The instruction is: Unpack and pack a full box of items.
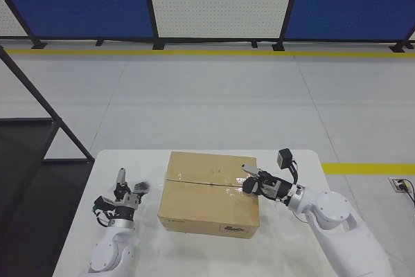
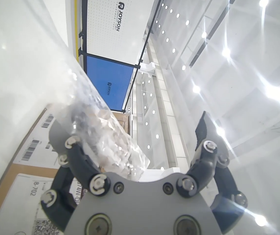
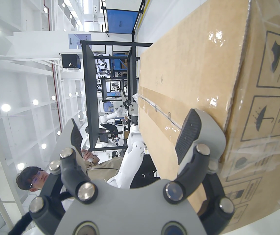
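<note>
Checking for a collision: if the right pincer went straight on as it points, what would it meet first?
Likely the cardboard box: the open right pincer points along its taped top, one finger over it. Whether they touch is unclear.

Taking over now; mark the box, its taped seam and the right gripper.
box [image 1: 200, 204]: top view, top face.
taped seam [image 3: 154, 107]: right wrist view, mid tape line.
right gripper [image 3: 132, 123]: right wrist view, midway between fingertips.
</note>
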Available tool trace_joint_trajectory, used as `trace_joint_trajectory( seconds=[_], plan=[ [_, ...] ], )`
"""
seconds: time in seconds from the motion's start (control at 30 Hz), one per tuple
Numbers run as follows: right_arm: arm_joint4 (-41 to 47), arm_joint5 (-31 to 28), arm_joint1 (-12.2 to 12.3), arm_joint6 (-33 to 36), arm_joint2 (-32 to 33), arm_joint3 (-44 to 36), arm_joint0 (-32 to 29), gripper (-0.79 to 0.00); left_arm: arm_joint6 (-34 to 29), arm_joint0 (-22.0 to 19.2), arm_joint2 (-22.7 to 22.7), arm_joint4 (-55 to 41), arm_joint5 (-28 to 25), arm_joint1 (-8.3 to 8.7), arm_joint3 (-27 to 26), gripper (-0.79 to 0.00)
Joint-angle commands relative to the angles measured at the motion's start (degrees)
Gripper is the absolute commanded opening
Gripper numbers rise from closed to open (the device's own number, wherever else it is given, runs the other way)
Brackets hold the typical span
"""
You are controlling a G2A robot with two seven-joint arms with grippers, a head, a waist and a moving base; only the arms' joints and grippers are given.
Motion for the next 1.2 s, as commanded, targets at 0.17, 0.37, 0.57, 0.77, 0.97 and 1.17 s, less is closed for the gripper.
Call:
trace_joint_trajectory(
  seconds=[0.17, 0.37, 0.57, 0.77, 0.97, 1.17],
  plan=[
    [0.0, 0.0, 0.0, 0.0, 0.0, 0.0, 0.0, 0.0, 1.03, 2.17, -1.04, 1.16, -2.33, -0.27, -4.73, 0.0],
    [0.0, 0.0, 0.0, 0.0, 0.0, 0.0, 0.0, 0.0, 1.26, 3.55, -3.16, 0.81, -2.3, -0.28, -7.59, 0.0],
    [0.0, 0.0, 0.0, 0.0, 0.0, 0.0, 0.0, 0.0, 0.6, 4.29, -5.65, 0.22, -2.22, -0.19, -9.09, 0.0],
    [0.0, 0.0, 0.0, 0.0, 0.0, 0.0, 0.0, 0.0, -0.14, 5.06, -7.32, 0.09, -2.38, -0.21, -10.86, 0.0],
    [0.0, 0.0, 0.0, 0.0, 0.0, 0.0, 0.0, 0.0, -0.86, 5.26, -8.61, 0.13, -1.74, -0.24, -12.39, 0.0],
    [0.0, 0.0, 0.0, 0.0, 0.0, 0.0, 0.0, 0.0, -1.88, 5.4, -9.53, -0.16, -1.43, -0.32, -14.14, 0.0]
  ],
)
